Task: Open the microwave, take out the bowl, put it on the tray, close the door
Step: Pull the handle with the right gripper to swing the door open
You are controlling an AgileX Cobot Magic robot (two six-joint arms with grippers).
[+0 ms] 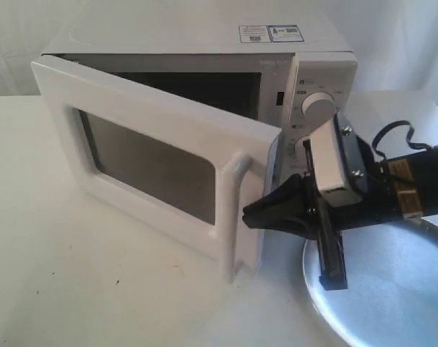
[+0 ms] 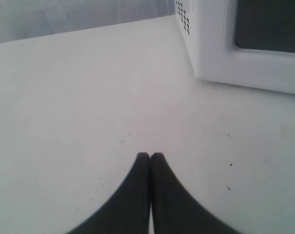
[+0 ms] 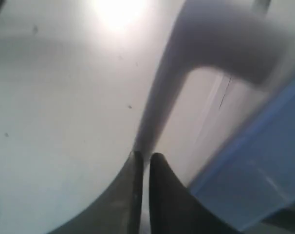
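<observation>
The white microwave (image 1: pixel 204 43) stands at the back with its door (image 1: pixel 154 116) swung partly open toward the front. My right gripper (image 1: pixel 249 215) is shut, its black tips right against the door's free edge beside the vertical white bar handle (image 1: pixel 233 217). In the right wrist view the handle (image 3: pixel 172 92) runs down to the shut fingertips of the right gripper (image 3: pixel 145 157). The silver tray (image 1: pixel 400 289) lies under the right arm. The bowl is hidden. My left gripper (image 2: pixel 150 156) is shut and empty above the table, out of the exterior view.
The open door takes up the middle of the white table (image 1: pixel 74 275). Two round knobs (image 1: pixel 319 105) sit on the microwave's right panel behind my right arm. The left wrist view shows the door's corner and dark window (image 2: pixel 264 29).
</observation>
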